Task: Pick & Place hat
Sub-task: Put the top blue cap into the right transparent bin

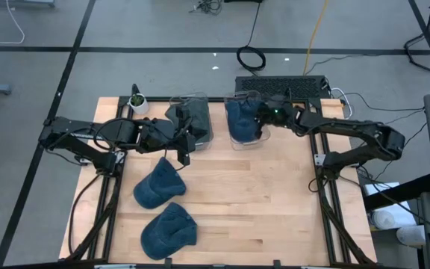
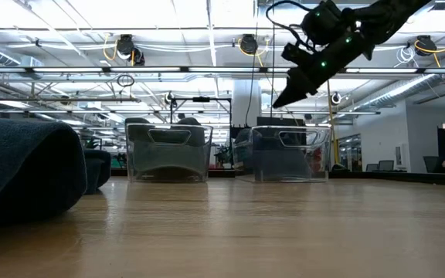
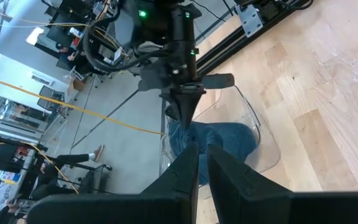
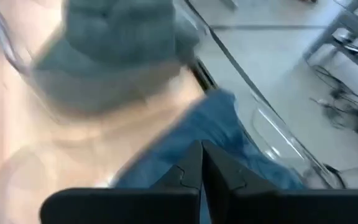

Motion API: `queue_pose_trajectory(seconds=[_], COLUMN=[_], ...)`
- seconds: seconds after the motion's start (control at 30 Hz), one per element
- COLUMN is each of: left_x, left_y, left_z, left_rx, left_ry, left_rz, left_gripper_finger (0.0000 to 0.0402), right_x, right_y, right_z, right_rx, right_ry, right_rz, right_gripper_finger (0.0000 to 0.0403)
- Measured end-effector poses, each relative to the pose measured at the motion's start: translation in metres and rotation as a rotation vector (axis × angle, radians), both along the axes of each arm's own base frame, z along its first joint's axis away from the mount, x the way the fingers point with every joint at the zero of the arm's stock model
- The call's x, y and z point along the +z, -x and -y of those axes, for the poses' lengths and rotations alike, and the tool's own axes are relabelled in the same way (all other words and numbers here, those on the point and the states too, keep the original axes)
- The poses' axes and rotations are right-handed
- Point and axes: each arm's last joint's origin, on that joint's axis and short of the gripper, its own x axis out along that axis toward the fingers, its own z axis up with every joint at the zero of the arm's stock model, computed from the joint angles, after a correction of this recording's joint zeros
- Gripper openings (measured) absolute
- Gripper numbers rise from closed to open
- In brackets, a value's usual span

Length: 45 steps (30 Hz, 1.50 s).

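High view showed two clear bins at the far edge of the surface (image 1: 275, 209). Left bin (image 1: 191, 119) held a grey-green hat (image 1: 187, 118); right bin (image 1: 243, 119) held a blue hat (image 1: 239, 119). Two more blue hats lay loose on the wood nearer the front: one mid-left (image 1: 157, 184), another (image 1: 169, 229) closer to the front edge, near each other but whether touching couldn't be told.

Right end effector (image 1: 262, 113) was over the right bin, just above the blue hat. Right wrist view had its fingers (image 4: 191, 168) pressed together w/ blue fabric beyond the tips; nothing seen pinched between them, so closed & empty as far as could be told. Low view put that end effector (image 2: 278, 100) clear above the bin rim, tips pointing down. Left wrist view agreed: pointed tips closed above the blue hat (image 3: 213, 143) in the bin.

Left end effector (image 1: 184, 153) sat just in front of the left bin, above the surface, between that bin & the nearer loose hat. Its fingers (image 3: 188, 171) looked nearly shut w/ a thin gap, holding nothing.

Judgement: step in hand looked like the end of a place, i.e. a hat dropped in the right bin & the arm above it. Two hats remained on the surface, so task approx. half done.

Next move prob. called for an arm to open, come down over the mid-left hat & pinch a fold of the soft knit. Left arm was closest. Fabric is floppy, so a deep bite needed; a shallow pinch could slip.
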Motion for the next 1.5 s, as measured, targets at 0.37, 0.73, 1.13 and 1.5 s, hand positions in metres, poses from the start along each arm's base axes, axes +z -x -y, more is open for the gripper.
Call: queue_pose_trajectory(seconds=[0.37, 0.73, 1.13, 1.5], left_x=[0.0, 0.0, 0.0, 0.0], left_y=[0.0, 0.0, 0.0, 0.0], left_z=[0.0, 0.0, 0.0, 0.0], left_rx=[0.0, 0.0, 0.0, 0.0], left_ry=[0.0, 0.0, 0.0, 0.0], left_rz=[0.0, 0.0, 0.0, 0.0], left_gripper_finger=[0.0042, 0.0042, 0.0042, 0.0042], right_x=[0.044, 0.009, -0.018, -0.034], right_y=[0.02, 0.066, 0.082, 0.084], right_z=[-0.055, -0.125, -0.138, -0.141], right_rx=[0.497, 0.578, 0.61, 0.412], right_ry=[-0.211, -0.112, -0.135, -0.2], right_rz=[0.348, 0.538, 0.595, 0.578], right_gripper_finger=[0.0, 0.0, 0.0, 0.0])
